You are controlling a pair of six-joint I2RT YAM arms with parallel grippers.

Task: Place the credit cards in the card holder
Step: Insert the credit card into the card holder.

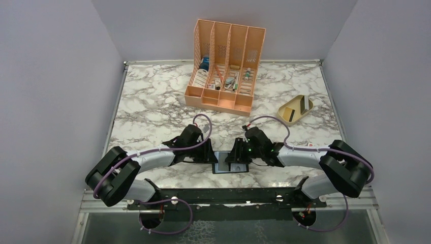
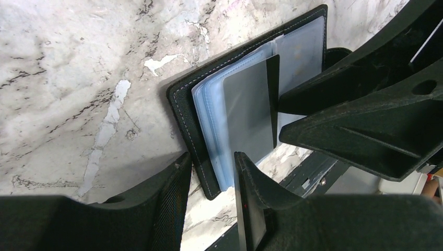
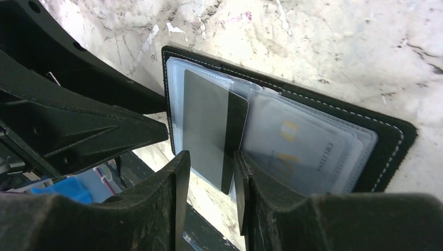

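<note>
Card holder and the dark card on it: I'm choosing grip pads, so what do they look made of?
Card holder: black leather or imitation, matte, grained, pale stitched edge; its sleeves look like clear flexible plastic, glossy. Dark card: probably rigid plastic, smooth grey with a darker stripe.

The card holder [image 1: 231, 168] lies open near the worktop's [image 1: 152, 112] front edge, a credit card [image 3: 206, 125] on its pockets. The desk organizer [image 1: 223, 66] stands well behind, the dish [image 1: 283, 108] to its right.

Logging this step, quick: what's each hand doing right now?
Left hand: open, straddling a corner of the card holder, gripping nothing.
Right hand: part open at the dark card, not gripping it.
</note>
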